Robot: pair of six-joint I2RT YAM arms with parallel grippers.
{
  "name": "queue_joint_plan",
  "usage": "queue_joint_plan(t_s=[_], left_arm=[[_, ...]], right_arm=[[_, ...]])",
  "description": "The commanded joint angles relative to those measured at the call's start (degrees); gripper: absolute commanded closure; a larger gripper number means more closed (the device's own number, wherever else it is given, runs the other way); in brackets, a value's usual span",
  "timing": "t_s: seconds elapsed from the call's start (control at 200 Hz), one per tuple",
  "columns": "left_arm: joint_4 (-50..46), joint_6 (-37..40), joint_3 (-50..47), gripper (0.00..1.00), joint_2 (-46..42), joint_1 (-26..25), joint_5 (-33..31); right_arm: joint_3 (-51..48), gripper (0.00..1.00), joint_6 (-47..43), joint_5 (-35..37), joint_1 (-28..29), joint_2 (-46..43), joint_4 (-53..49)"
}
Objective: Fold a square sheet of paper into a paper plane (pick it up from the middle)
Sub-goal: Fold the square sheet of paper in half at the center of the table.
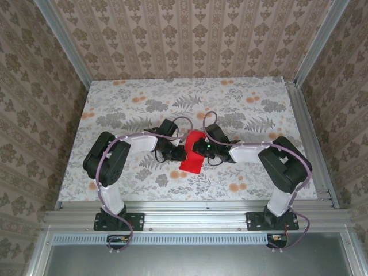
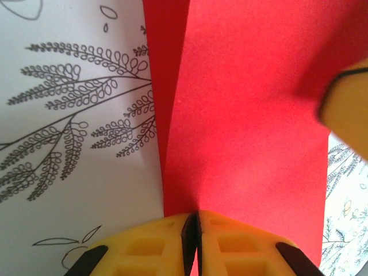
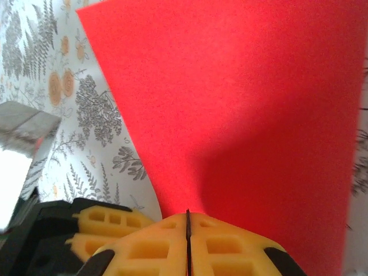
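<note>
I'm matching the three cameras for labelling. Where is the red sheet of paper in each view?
Top external: the sheet of paper is a small red patch at picture centre.
Left wrist: it covers centre and right, above the shut left end effector.
Right wrist: it covers centre and right, above the shut right end effector.
Shared landmark: the floral table, left of the paper in both wrist views.

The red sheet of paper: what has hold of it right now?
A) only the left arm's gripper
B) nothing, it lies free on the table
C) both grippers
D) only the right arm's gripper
C: in the wrist views, the left gripper and the right gripper are each pressed shut with the sheet of paper pinched at their tips.
</note>
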Motion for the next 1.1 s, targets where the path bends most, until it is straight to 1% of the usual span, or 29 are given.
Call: queue_joint_plan(t_s=[0.0,0.255,0.435,0.725,1.02,1.095], left_arm=[[-6.9,2.4,-3.5,0.85,4.4,0.0,-12.2],[-7.1,2.7,-4.7,0.85,3.6,0.1,-12.8],[-7.5,3.0,-5.0,0.85,3.5,0.1,-13.3],[-8.0,3.4,-5.2,0.86,3.5,0.4,-13.8],[-8.3,3.4,-5.1,0.86,3.3,0.5,-13.7],[-8.4,3.4,-4.9,0.86,3.4,0.5,-13.5]], right_arm=[[1.9,0.89,-0.2,-0.8,-0.7,3.5,-0.3],[1.7,0.9,-4.1,0.3,-3.7,4.8,-3.1],[-0.1,0.9,-5.3,0.7,-6.1,5.8,-2.6],[-1.7,0.89,-6.8,1.3,-10.0,4.0,-2.5],[-0.7,0.89,-8.9,1.5,-11.3,1.4,-4.5],[-0.2,0.89,-9.3,0.3,-11.1,0.7,-4.8]])
